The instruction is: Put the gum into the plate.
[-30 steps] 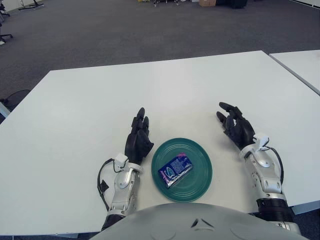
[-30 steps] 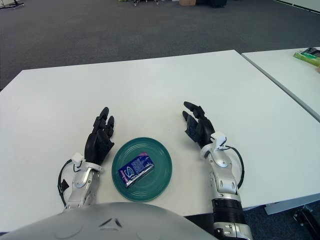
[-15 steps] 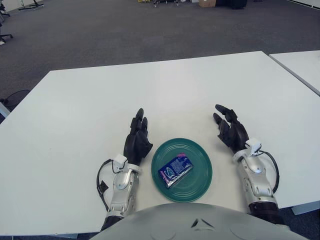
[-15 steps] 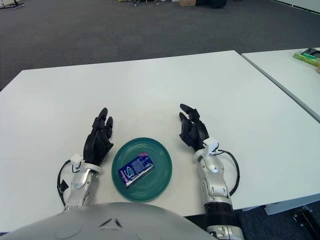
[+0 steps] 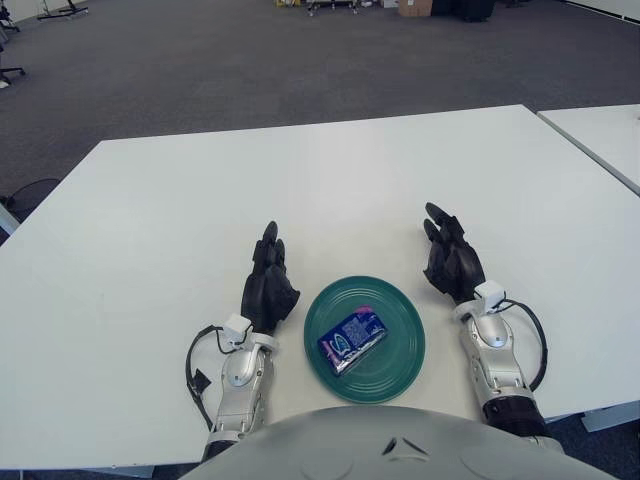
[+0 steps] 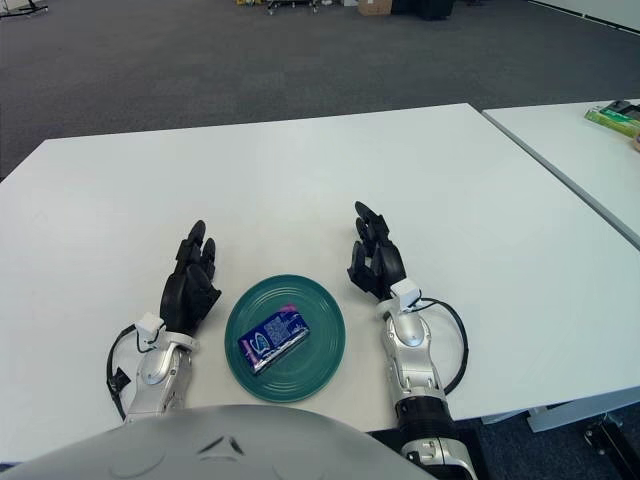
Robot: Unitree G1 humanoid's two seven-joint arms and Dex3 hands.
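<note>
A blue gum pack (image 5: 351, 340) lies flat inside the round green plate (image 5: 398, 315) near the table's front edge. My left hand (image 5: 268, 283) hovers over the table just left of the plate, fingers extended and holding nothing. My right hand (image 5: 450, 260) is just right of the plate, fingers extended and empty. Neither hand touches the gum or the plate. The gum pack (image 6: 271, 338) and plate (image 6: 320, 312) also show in the right eye view.
The white table (image 5: 300, 190) stretches away ahead of me. A second white table (image 6: 590, 150) stands to the right across a narrow gap, with a green object (image 6: 612, 116) at its far edge. Dark carpet lies beyond.
My right hand has moved left and back toward the plate's right side. My left hand has drawn slightly back and left. The gum and plate have not moved.
</note>
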